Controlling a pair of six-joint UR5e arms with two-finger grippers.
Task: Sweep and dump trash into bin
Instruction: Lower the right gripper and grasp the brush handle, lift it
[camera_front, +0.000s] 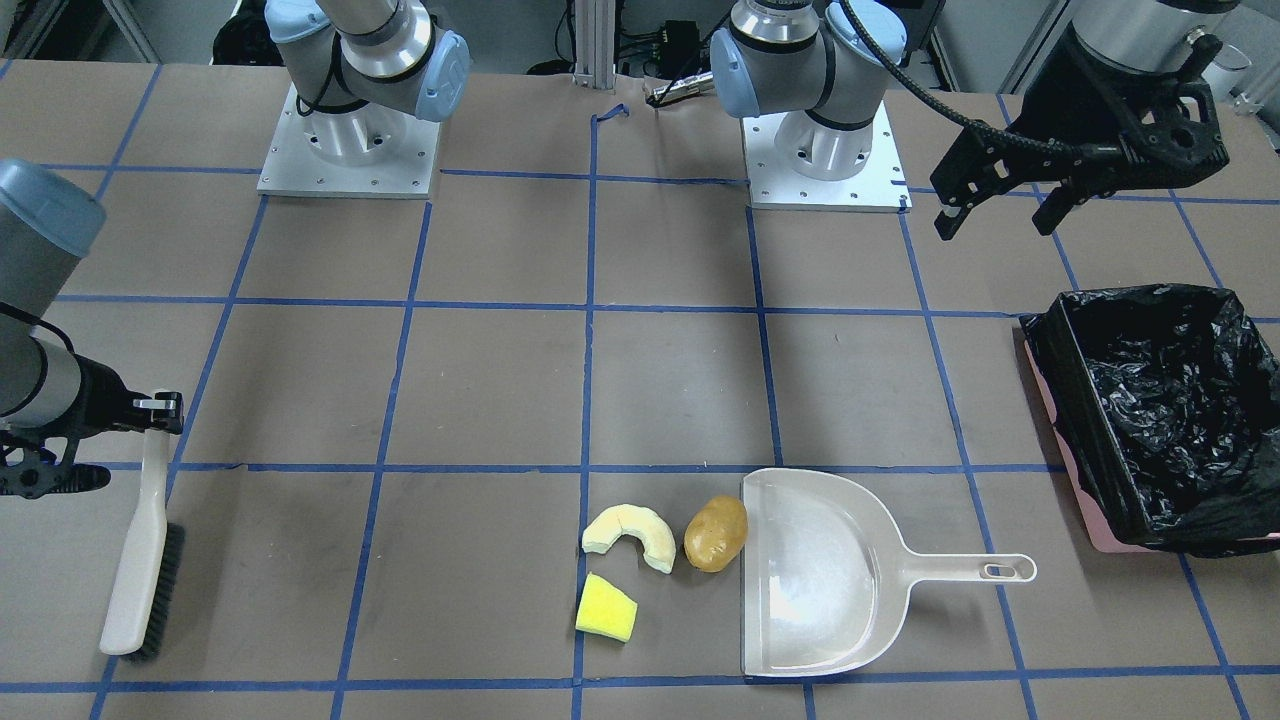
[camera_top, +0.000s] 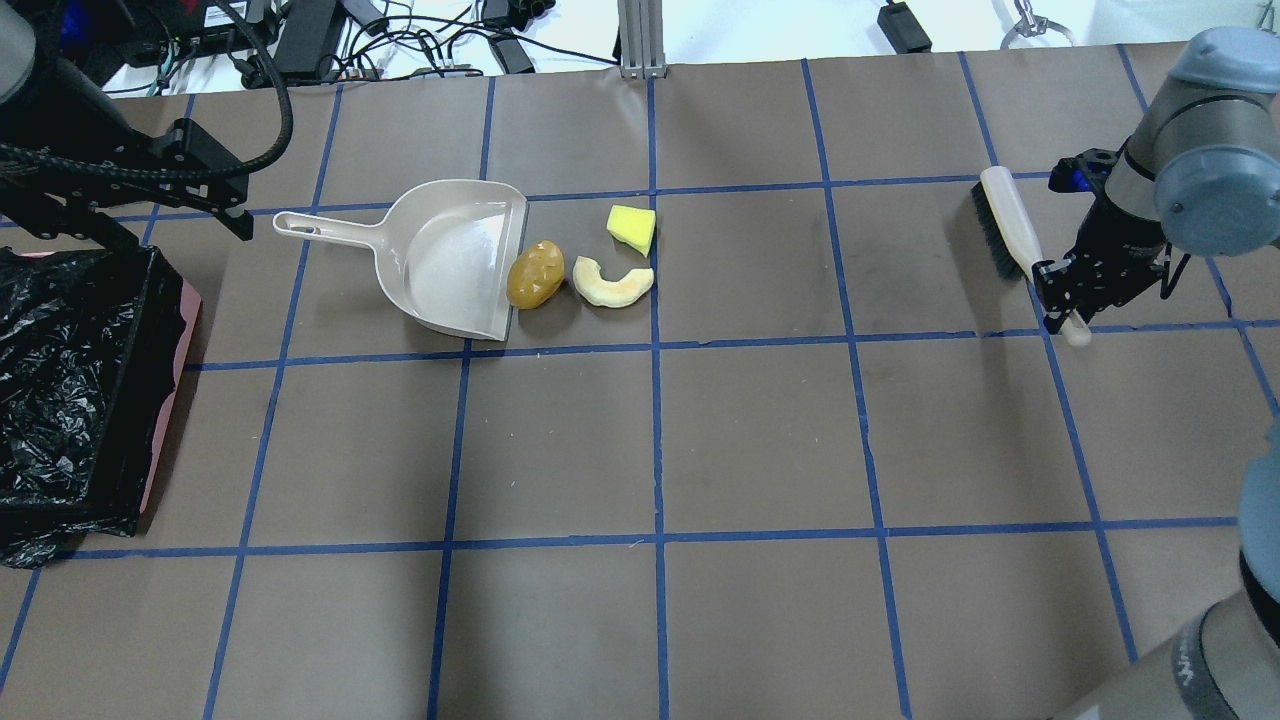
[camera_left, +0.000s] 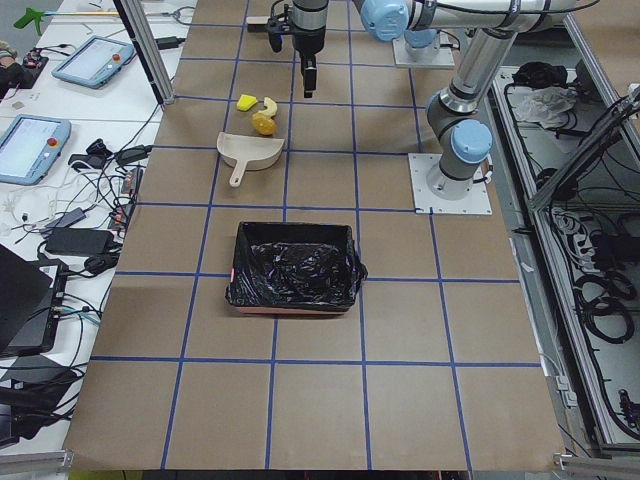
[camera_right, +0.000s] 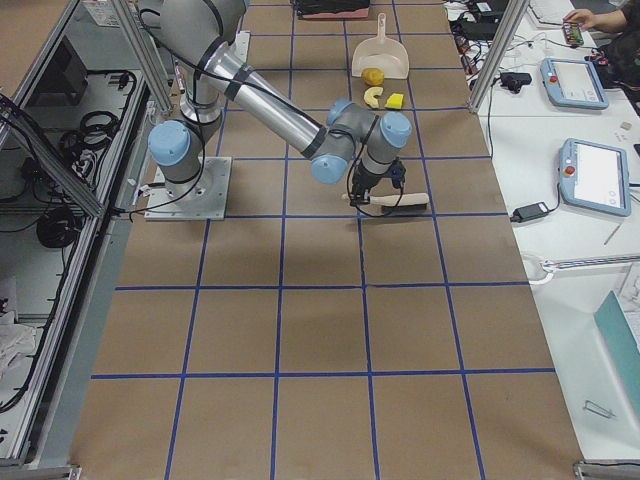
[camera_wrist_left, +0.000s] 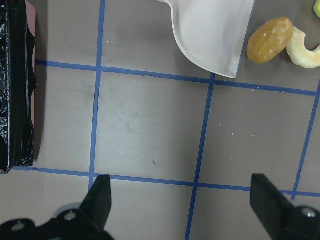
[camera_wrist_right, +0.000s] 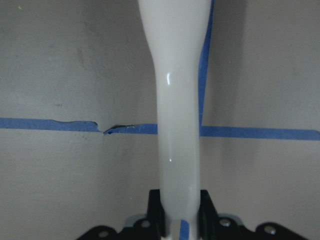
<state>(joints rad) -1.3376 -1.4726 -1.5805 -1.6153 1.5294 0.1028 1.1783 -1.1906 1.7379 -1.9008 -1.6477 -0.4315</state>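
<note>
The brown potato (camera_front: 716, 534) lies against the open mouth of the beige dustpan (camera_front: 830, 580). The pale crescent slice (camera_front: 632, 535) lies beside the potato, and the yellow wedge (camera_front: 606, 608) lies just beyond it. The pink bin (camera_front: 1160, 410) with its black bag stands at the table end on my left. My left gripper (camera_front: 995, 228) is open and empty. It hovers high over bare table, on my side of the dustpan. My right gripper (camera_front: 155, 410) is shut on the white handle of a brush (camera_front: 140, 560), far from the trash. The bristles rest on the table.
The two arm bases (camera_front: 350, 150) stand on plates at the robot's side of the table. Blue tape lines (camera_front: 590, 400) grid the brown table. Cables and tablets lie past the table's far edge (camera_left: 80, 130).
</note>
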